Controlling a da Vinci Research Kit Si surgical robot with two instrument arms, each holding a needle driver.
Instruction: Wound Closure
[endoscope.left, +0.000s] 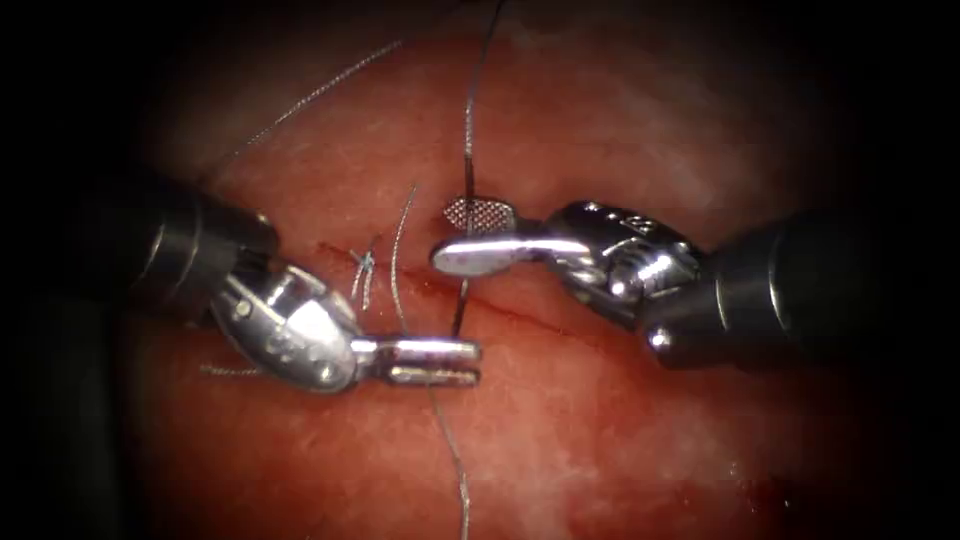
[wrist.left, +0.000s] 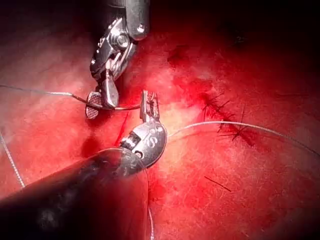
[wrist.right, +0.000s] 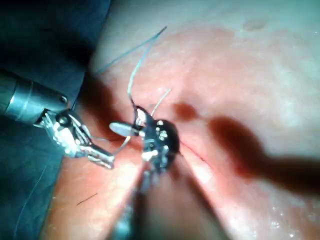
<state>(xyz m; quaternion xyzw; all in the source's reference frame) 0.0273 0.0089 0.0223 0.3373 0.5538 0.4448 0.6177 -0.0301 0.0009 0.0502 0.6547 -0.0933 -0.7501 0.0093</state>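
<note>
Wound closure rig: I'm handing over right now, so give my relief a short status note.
Right tool: jaws open, the needle running between them, not clamped.
Left tool: jaws nearly closed, holding the needle by its end.
Thread enters the tissue at the cut.
Done: one knotted stitch with cut ends, left of the tools.
Left: the cut to the right is unstitched.
</note>
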